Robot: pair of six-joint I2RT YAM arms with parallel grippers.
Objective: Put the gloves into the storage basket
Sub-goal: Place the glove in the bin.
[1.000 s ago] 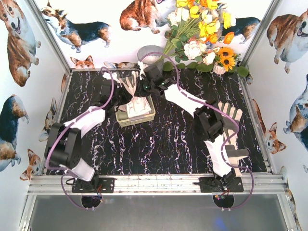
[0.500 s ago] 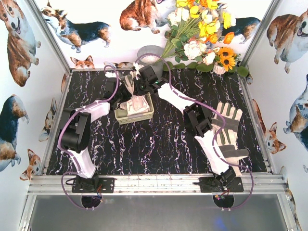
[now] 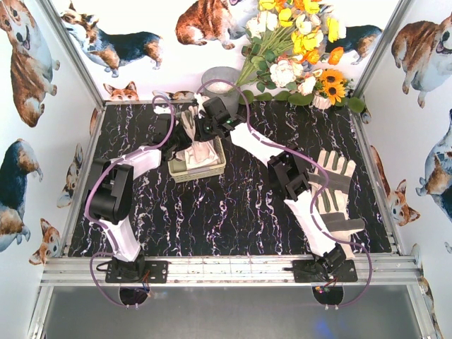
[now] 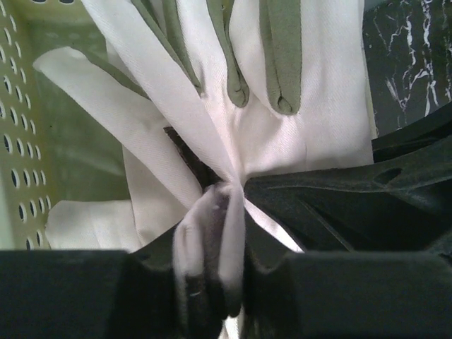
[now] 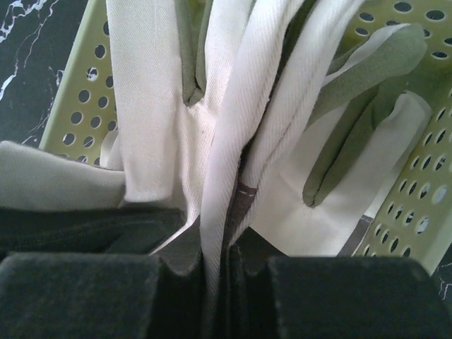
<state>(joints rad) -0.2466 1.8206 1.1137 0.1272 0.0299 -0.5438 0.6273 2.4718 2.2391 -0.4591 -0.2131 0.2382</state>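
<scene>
A cream-white glove [image 3: 189, 124] with grey finger patches hangs upright over the pale yellow-green storage basket [image 3: 176, 172], its lower end draping onto another glove [image 3: 205, 154] lying inside. Both grippers pinch it from opposite sides. My left gripper [image 3: 181, 131] is shut on a bunched fold of the glove [image 4: 282, 134], right against my right arm's dark body. My right gripper [image 3: 202, 128] is shut on a folded edge of the glove [image 5: 233, 141], above the basket's perforated wall [image 5: 417, 205]. Another glove [image 3: 332, 185] lies flat on the table at the right, partly under my right arm.
A grey metal bucket [image 3: 220, 76] stands at the back just behind the basket. A bunch of artificial flowers [image 3: 304, 49] fills the back right corner. The black marbled table [image 3: 233, 205] is enclosed by walls with aluminium posts.
Both arms shifted slightly left and back with the glove still held over the basket; my left elbow swung inward and my right arm uncovered more of the glove at the right.
</scene>
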